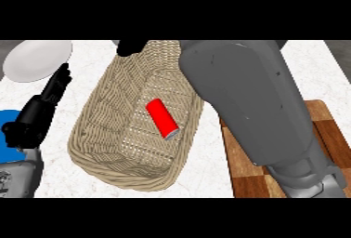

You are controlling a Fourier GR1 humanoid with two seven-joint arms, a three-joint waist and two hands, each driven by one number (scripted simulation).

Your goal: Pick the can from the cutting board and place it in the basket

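The red can (163, 119) lies on its side inside the woven basket (103, 121), near the basket's middle, with its silver end toward me. My right forearm (254, 102) reaches from the lower right over the basket's right rim. Only a black part of the right hand (130, 47) shows, at the basket's far rim and apart from the can. The wooden cutting board (326, 139) sits at the right, partly hidden under that forearm, with nothing visible on it. My left hand (37, 116) rests open left of the basket, fingers pointing away.
A white plate (37, 60) lies at the far left, just beyond the left hand's fingertips. A blue object (9, 132) shows at the left edge behind the left hand. The counter is white marble.
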